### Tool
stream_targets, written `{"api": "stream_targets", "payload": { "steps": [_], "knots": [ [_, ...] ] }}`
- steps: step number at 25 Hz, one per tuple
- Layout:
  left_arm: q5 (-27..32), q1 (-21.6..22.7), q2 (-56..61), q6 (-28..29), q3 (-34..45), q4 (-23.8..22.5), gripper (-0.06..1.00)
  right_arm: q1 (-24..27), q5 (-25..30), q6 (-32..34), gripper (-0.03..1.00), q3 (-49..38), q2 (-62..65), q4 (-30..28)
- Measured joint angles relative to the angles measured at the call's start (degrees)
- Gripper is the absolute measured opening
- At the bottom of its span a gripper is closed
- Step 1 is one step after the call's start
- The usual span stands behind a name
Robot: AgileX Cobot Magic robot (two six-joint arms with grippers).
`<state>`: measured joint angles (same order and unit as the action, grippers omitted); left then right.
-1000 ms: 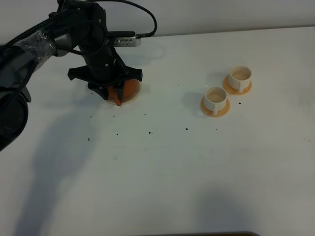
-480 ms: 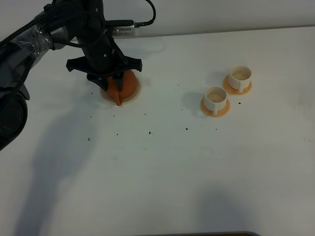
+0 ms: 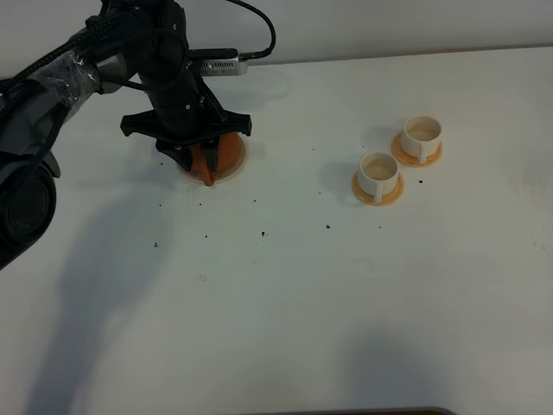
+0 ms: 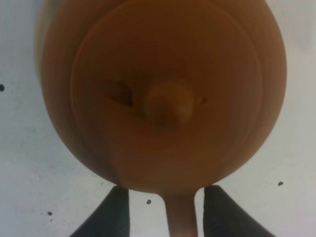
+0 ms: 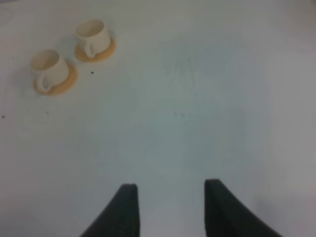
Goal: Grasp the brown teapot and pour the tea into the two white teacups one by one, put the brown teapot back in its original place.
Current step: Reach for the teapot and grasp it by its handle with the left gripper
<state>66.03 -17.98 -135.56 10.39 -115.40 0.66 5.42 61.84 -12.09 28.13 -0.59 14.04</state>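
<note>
Right now the left hand (image 4: pixel 167 197) sits directly above the brown teapot (image 3: pixel 226 154), fingers apart, one either side of the pot's straight stem (image 4: pixel 180 217) with a gap showing on both sides, so nothing is clamped. Teapot is upright on the beige coaster (image 3: pixel 238 166) at the back left of the worktop (image 3: pixel 346 294); lid is on, lid knob (image 4: pixel 168 102) centred under the wrist camera.

Versus half a second ago: the hand is in nearly the same spot over the pot. Pot, coaster and cups haven't shifted.

Nearer teacup (image 3: pixel 378 171) and farther teacup (image 3: pixel 422 134) stand just beside each other, well apart from the pot, each on its own orange saucer (image 3: pixel 377 197) (image 3: pixel 408 159). Insides look pale; can't tell if there's tea in them.

Right hand (image 5: pixel 168 202) is over bare worktop, fingers apart, holding nothing
</note>
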Motion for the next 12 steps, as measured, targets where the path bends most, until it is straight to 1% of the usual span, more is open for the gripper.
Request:
{"api": "stream_targets", "payload": {
  "steps": [8, 12],
  "knots": [
    [-0.2, 0.0, 0.0, 0.0, 0.0, 0.0, 0.35, 0.0, 0.0, 0.0, 0.31, 0.0, 0.0, 0.0],
    [-0.1, 0.0, 0.0, -0.1, 0.0, 0.1, 0.30, 0.0, 0.0, 0.0, 0.31, 0.0, 0.0, 0.0]
  ]
}}
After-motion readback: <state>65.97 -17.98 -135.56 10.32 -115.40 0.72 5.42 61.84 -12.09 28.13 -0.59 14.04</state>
